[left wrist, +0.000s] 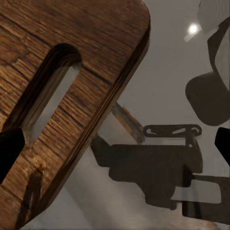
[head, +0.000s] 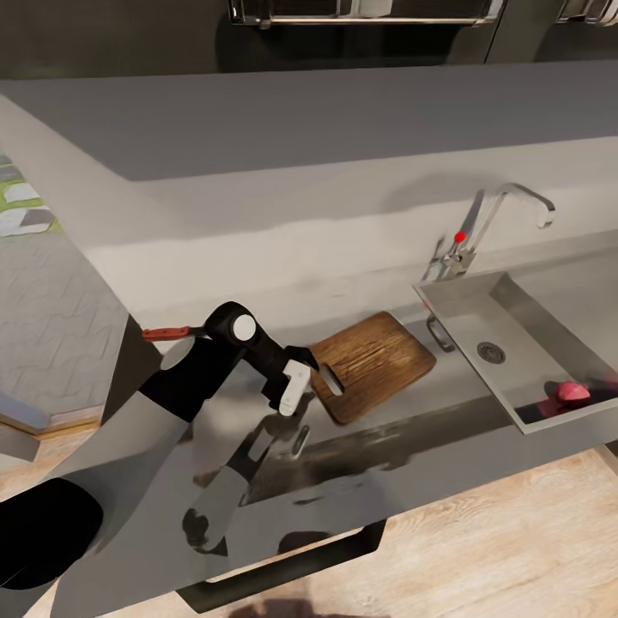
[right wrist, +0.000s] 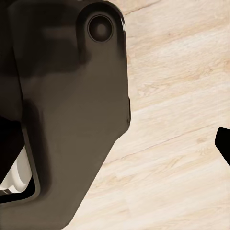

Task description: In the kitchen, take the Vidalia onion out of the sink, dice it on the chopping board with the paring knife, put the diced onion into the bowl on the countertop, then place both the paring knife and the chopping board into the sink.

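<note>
On the grey counter (head: pixel 343 172), just left of the stainless-steel sink (head: pixel 468 296), lies the chopping board (head: pixel 378 360), brown, with clear grain, rounded corners and a slot handle hole at the end nearest the robot. The left gripper (head: pixel 319 378) sits at that slotted end; in the left wrist view one dark finger (left wrist: pixel 8 153) shows against the board's edge beside the slot, the other finger at the far side of the picture, well apart from it, so the jaws look open and nothing is clamped. Whether a fingertip touches the wood I cannot tell. The right gripper's state I cannot tell either: its wrist view gives a dark robot part over the pale wooden floor (right wrist: pixel 182 120).

The Vidalia onion (head: pixel 572 393), a small pinkish-red bulb, rests in the sink's near corner, away from the drain. It will likely be firm, smooth-skinned and apt to roll, so a grip across its widest part seems best. The board should be stiff and fairly heavy, best taken by the edge at the slot. The paring knife's red handle (head: pixel 167 332) peeps out behind the left arm.
</note>
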Robot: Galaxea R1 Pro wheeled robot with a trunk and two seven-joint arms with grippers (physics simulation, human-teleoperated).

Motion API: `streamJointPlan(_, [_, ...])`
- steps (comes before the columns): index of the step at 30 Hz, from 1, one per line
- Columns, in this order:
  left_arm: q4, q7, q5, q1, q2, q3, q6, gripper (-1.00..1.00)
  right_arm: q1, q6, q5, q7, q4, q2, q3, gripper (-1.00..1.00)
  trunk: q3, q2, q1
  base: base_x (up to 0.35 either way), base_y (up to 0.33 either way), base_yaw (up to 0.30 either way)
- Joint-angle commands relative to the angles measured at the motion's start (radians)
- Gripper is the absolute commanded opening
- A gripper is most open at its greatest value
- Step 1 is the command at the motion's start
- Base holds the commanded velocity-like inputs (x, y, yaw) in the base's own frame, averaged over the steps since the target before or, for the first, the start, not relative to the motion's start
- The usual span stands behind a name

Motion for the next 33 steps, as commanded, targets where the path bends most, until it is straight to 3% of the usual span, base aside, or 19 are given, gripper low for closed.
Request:
streamJointPlan(1, [-0.001,-0.003,-0.003,-0.001,0.000,0.000,0.000,1.00,0.000,-0.003,0.002,-0.004,0.001,0.000,-0.001,1.00,-0.001,-0.002,0.001,0.141,0.000,0.000])
streamJointPlan(20, [0.033,0.001,-0.003,-0.001,-0.011,-0.003,0.000,1.00,0.000,-0.003,0.002,-0.004,0.001,0.000,-0.001,1.00,-0.001,-0.002,0.001,0.025,0.000,0.000])
streamJointPlan(25, [0.044,0.004,-0.003,-0.001,-0.015,-0.042,0.000,1.00,0.000,-0.003,0.002,-0.004,0.001,0.000,-0.001,1.00,-0.001,-0.002,0.001,0.000,0.000,0.000])
streamJointPlan(33, [0.048,0.006,-0.003,-0.001,-0.015,-0.046,0.000,1.00,0.000,-0.003,0.002,-0.004,0.001,0.000,-0.001,1.00,-0.001,-0.002,0.001,0.000,0.000,0.000])
